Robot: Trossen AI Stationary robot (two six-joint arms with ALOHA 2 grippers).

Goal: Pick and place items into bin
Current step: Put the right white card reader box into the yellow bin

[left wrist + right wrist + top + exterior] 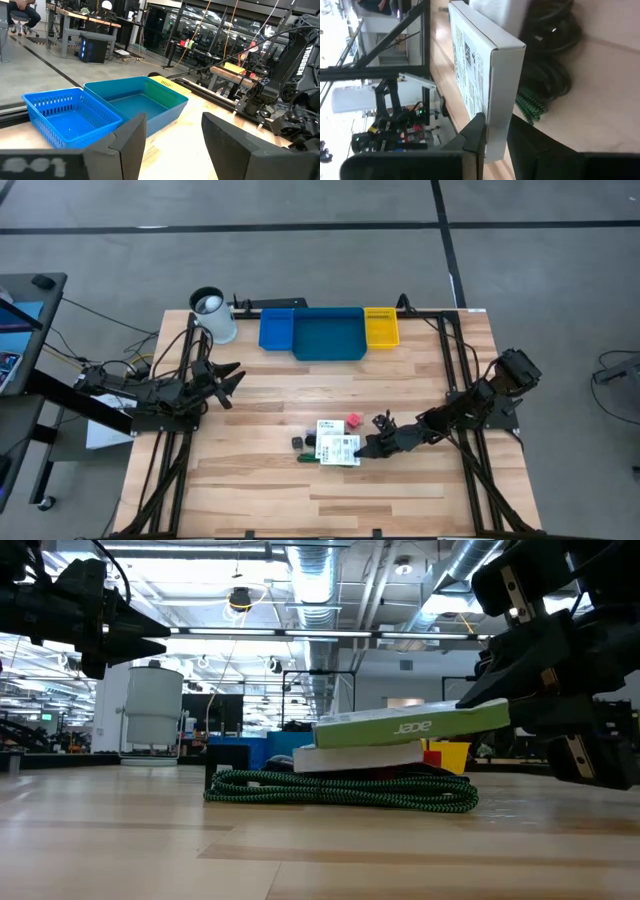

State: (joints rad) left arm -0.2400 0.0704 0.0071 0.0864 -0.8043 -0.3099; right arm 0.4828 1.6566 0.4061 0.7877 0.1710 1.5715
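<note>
Right tool (495,135) is pinching the near edge of the flat white box with green print (338,448); teal plastic bin (327,336) is lying well beyond, up-table. Left tool (232,377) is waiting open, empty.

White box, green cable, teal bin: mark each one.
White box (470,75): right wrist view, on its printed top face.
Green cable (340,790): low view, on the middle of the coil under the boxes.
Teal bin (327,335): high view, on its bare floor.
</note>
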